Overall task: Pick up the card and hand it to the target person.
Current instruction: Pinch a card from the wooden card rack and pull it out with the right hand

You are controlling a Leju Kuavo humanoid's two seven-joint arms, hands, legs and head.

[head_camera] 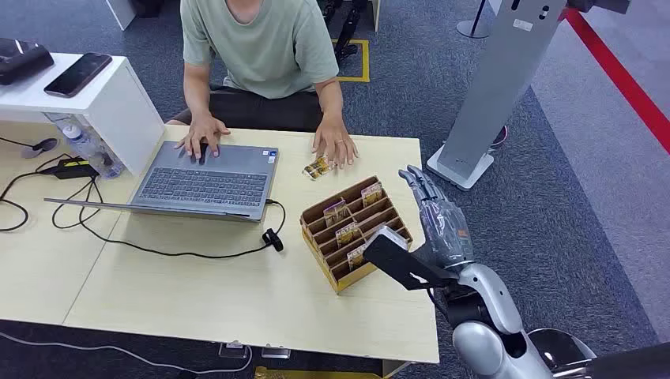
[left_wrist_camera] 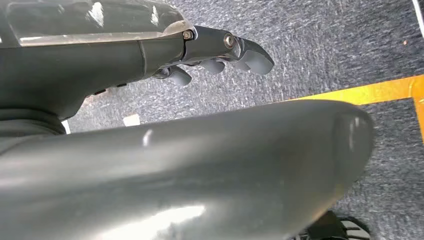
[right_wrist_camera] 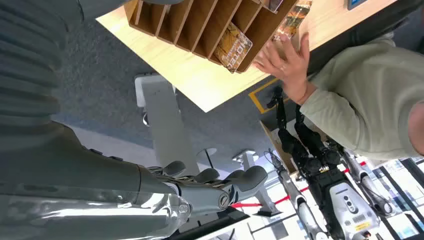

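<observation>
A small yellow-brown card lies flat on the wooden table, right at the fingertips of the person in a green shirt seated at the far side. The same card peeks out beside that person's hand in the right wrist view. A cardboard rack near the table's right edge holds several more cards. My right hand hovers just right of the rack with its fingers stretched out and nothing in them. My left hand hangs over grey carpet, holding nothing.
An open laptop with the person's other hand on it sits left of the rack, and black cables trail across the table. A white box carrying a phone stands far left. A grey pillar stand rises right of the table.
</observation>
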